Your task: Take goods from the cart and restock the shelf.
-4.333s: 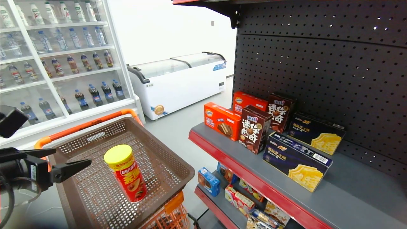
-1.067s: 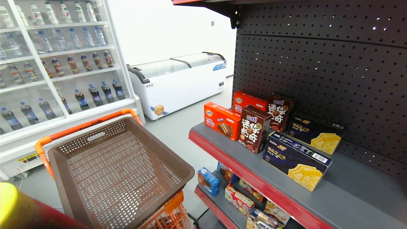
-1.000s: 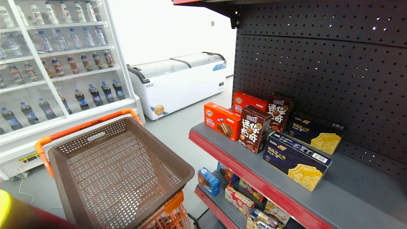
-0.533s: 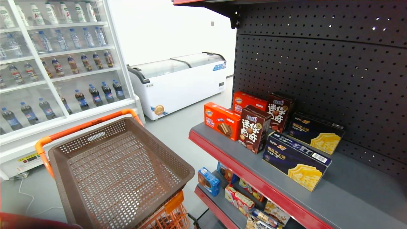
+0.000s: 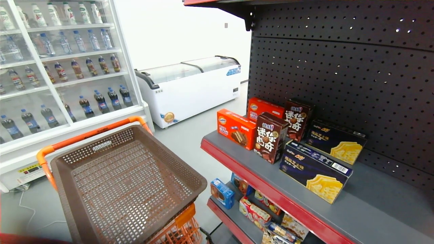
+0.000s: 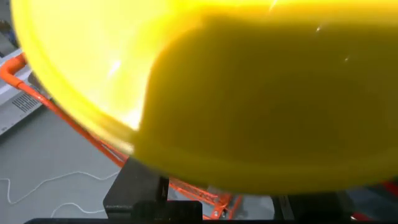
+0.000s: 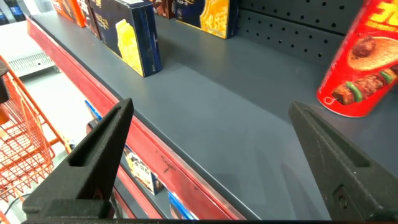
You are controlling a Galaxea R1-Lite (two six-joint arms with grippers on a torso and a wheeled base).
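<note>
The chips can's yellow lid sits right against the left wrist camera, with my left gripper shut on the can. A red sliver of the chips can shows at the lower left corner of the head view. The cart's brown basket holds nothing. My right gripper hangs open over a bare stretch of the grey shelf. A second red chips can stands on that shelf beyond the right gripper.
Orange boxes, brown boxes and dark blue boxes stand on the shelf against black pegboard. Lower shelves carry more snack boxes. The cart's orange handle faces a drinks fridge and a chest freezer.
The can, standing in the basket 4.3 s ago, has been lifted out by the left gripper. Over the last second it sank toward the lower left corner of the head view.
</note>
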